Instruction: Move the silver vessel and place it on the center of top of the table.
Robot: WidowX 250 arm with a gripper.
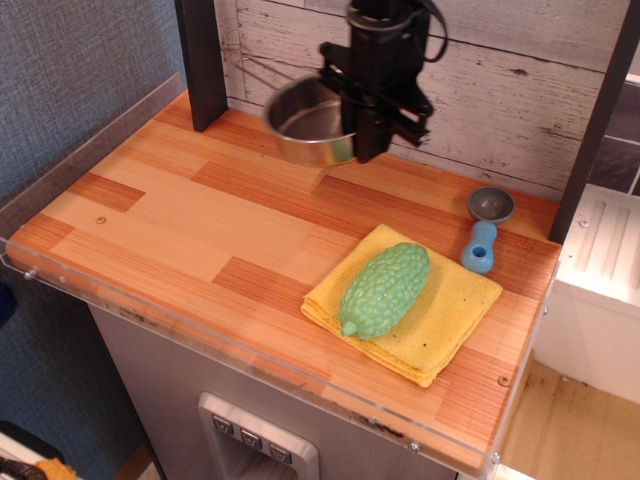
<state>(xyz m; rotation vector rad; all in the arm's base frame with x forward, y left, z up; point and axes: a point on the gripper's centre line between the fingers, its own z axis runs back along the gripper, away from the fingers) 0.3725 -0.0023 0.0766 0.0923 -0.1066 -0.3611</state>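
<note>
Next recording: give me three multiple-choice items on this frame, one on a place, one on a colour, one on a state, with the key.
1. Where does the green gourd lie?
A. on the yellow cloth
B. inside the silver pan
C. on bare table planks

2. What colour is the handle of the scoop?
A. red
B. blue
C. black

3. What is the state of the silver pan?
A. resting flat on the table
B. upside down on the cloth
C. held by the hand above the table's back part

Key: 1 A, the gourd sits on the folded cloth. 2 B, the handle is light blue. 3 C, the hand grips its rim and it is clear of the planks.
</note>
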